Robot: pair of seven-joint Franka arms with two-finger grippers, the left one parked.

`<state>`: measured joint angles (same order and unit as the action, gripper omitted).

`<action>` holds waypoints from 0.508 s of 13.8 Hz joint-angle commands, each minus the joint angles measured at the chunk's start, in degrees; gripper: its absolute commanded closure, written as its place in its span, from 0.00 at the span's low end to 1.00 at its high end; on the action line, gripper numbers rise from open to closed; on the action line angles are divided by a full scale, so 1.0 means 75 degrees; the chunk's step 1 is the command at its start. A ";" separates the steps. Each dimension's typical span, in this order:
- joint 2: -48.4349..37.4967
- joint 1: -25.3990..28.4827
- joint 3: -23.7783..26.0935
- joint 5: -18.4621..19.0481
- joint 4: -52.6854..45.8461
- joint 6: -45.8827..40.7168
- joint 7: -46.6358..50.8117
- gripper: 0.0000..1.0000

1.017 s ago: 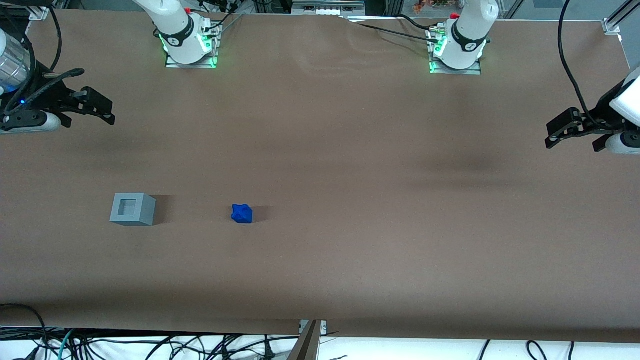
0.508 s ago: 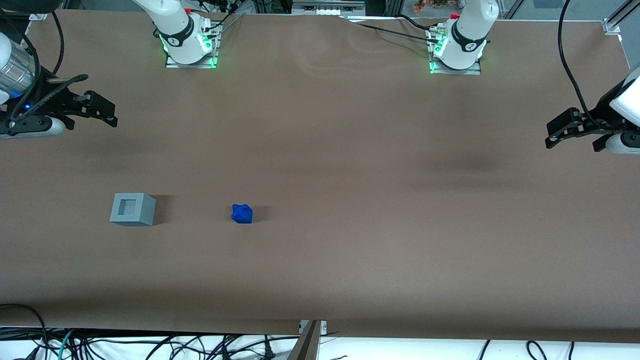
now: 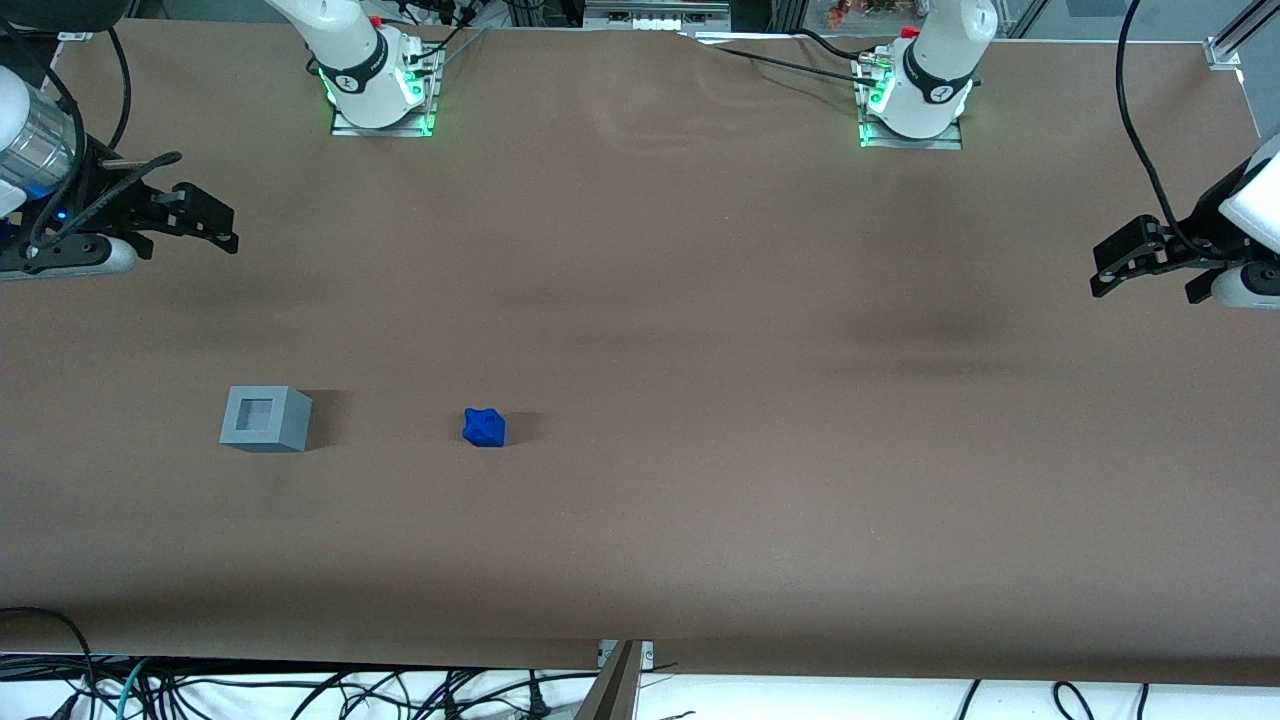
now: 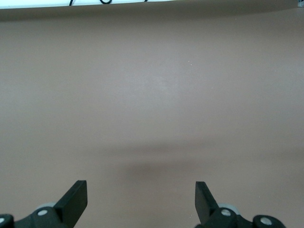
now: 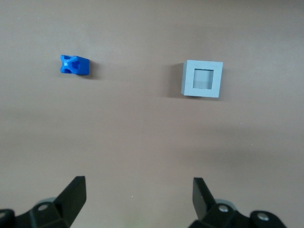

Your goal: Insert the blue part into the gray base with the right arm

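Jaws spread wide, empty, above brown table (image 3: 700,300); knobbly blue part (image 3: 484,427), recessed gray base (image 3: 265,418) apart

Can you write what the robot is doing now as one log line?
gripper: open, empty, above table | blue part: on table, ungrasped | gray base: recess empty

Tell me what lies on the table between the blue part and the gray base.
Nothing: only bare brown table separates the blue part from the gray base, in both the front and right wrist views. The open hand hangs far off, empty.
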<state>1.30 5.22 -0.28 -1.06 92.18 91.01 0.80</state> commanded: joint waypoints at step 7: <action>-0.0139 -0.0064 0.0002 0.0060 -0.0032 -0.0029 -0.0001 0.01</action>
<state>0.91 5.16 -0.56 -1.01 92.10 91.07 0.80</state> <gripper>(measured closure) 0.004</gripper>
